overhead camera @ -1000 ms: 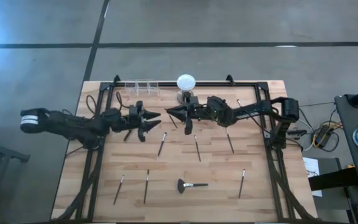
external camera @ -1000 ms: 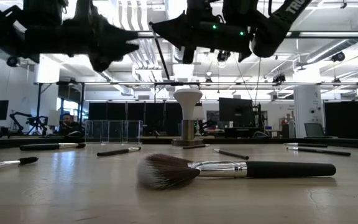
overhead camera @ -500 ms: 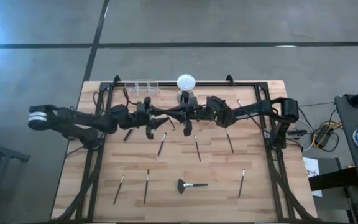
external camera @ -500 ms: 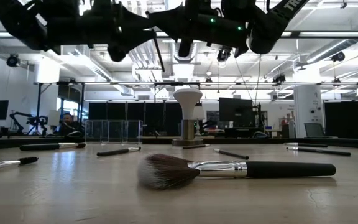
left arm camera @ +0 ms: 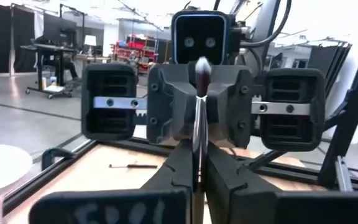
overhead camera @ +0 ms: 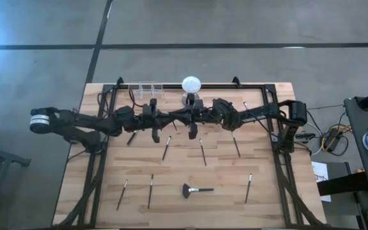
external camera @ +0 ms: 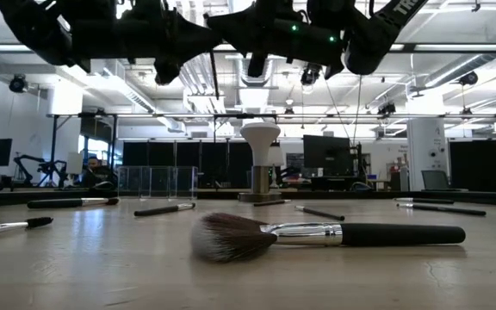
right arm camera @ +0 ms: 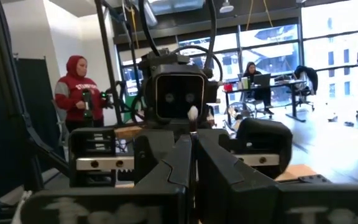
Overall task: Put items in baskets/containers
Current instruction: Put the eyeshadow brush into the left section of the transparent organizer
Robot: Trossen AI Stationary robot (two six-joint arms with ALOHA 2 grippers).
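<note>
handover mid-air, 12 o'clock | left gripper [left arm camera: 197, 177] and right gripper [right arm camera: 191, 168] both clamped on one brush [left arm camera: 199, 99] | right should release before left withdraws

— What stands at the far edge of the wooden table [overhead camera: 280, 198]?
— A white globe [overhead camera: 191, 84] on a metal stand [external camera: 260, 182], upright.
— And around the table?
— A black metal frame [overhead camera: 94, 179] runs along its sides, on a grey floor [overhead camera: 235, 25].
— Anyone in the room?
— A person in a red hooded top [right arm camera: 75, 93] stands beyond the table; another person sits at a desk [right arm camera: 272, 99] by the windows.
</note>
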